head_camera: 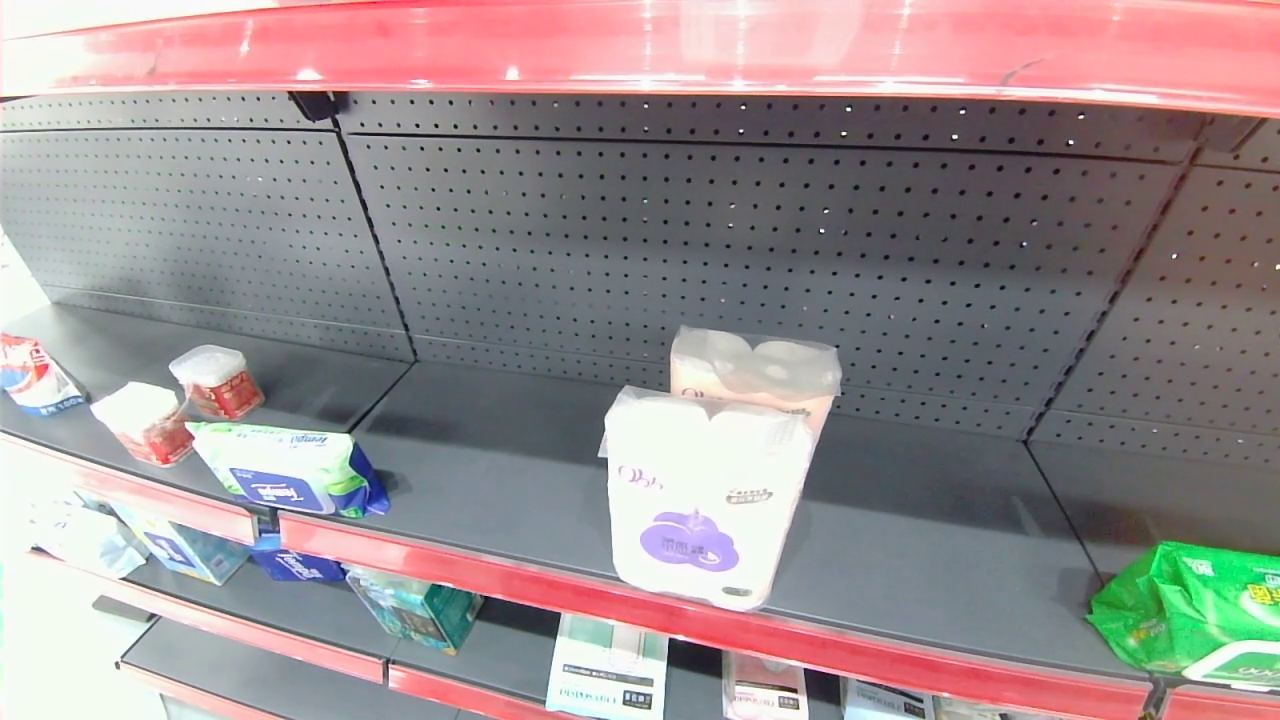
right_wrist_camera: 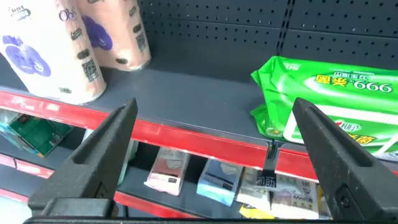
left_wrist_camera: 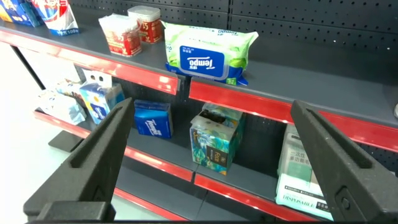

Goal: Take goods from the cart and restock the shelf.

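A white toilet-roll pack with purple print [head_camera: 700, 500] stands at the front edge of the dark shelf [head_camera: 900, 530], and a pinkish roll pack [head_camera: 755, 372] stands right behind it. Both packs [right_wrist_camera: 56, 50] appear in the right wrist view too. A green wipes pack [head_camera: 1195, 605] lies at the shelf's right end, also as the green pack [right_wrist_camera: 329, 102]. A white, green and blue wipes pack [head_camera: 290, 467] lies to the left, also [left_wrist_camera: 208, 50]. My left gripper [left_wrist_camera: 214, 162] hangs open in front of the lower shelves. My right gripper [right_wrist_camera: 214, 158] is open below the shelf edge, holding nothing.
Two small red-and-white tubs [head_camera: 180, 405] and a red, white and blue bag [head_camera: 35, 375] sit at the shelf's left. Lower shelves hold tissue boxes [left_wrist_camera: 214, 137] and blue packs [left_wrist_camera: 152, 118]. A red shelf lip [head_camera: 640, 45] overhangs above. Bare shelf lies between the roll packs and the green pack.
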Tool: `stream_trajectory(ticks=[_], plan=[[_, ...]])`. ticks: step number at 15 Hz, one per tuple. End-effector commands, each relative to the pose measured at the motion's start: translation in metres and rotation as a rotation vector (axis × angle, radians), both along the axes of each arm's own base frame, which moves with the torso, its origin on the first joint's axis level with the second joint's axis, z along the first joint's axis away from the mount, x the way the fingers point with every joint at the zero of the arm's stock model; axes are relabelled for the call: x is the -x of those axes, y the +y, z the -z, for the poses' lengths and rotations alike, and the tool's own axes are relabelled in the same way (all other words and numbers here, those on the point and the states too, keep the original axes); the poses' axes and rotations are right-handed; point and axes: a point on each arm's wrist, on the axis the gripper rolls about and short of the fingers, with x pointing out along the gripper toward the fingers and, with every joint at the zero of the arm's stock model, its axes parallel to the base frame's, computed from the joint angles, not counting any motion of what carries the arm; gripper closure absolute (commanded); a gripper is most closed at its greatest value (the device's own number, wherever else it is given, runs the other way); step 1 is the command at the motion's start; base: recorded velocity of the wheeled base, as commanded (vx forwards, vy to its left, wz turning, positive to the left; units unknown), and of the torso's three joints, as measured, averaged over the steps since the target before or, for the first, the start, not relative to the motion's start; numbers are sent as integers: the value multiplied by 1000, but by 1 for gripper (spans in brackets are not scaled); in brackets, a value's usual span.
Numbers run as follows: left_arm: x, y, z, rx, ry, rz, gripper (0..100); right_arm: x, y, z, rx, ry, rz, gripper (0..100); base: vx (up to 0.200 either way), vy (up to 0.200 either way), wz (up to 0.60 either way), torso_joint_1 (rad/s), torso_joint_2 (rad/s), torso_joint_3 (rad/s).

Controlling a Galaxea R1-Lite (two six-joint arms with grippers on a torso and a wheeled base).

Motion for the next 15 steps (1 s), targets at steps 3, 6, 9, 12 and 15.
stream_trajectory(ticks=[3,6,9,12,15], plan=[[0,0,0,0,0,-1,0,0,0,0,1,1,-1,0,0,0,-600,2,2,1],[0,0,0,0,0,1,0,0,0,0,1,1,-1,0,0,0,-600,9,-1,-1],[0,0,0,0,0,-1,0,0,0,0,1,1,-1,0,0,0,-600,5,-6,2],[0,0,0,2,0,-1,0,0,0,0,1,1,-1,0,0,0,-400,5,8,2],[0,0,-1,-28,1,4,0,0,0,0,1,1,-1,0,0,0,0,0,0,0]])
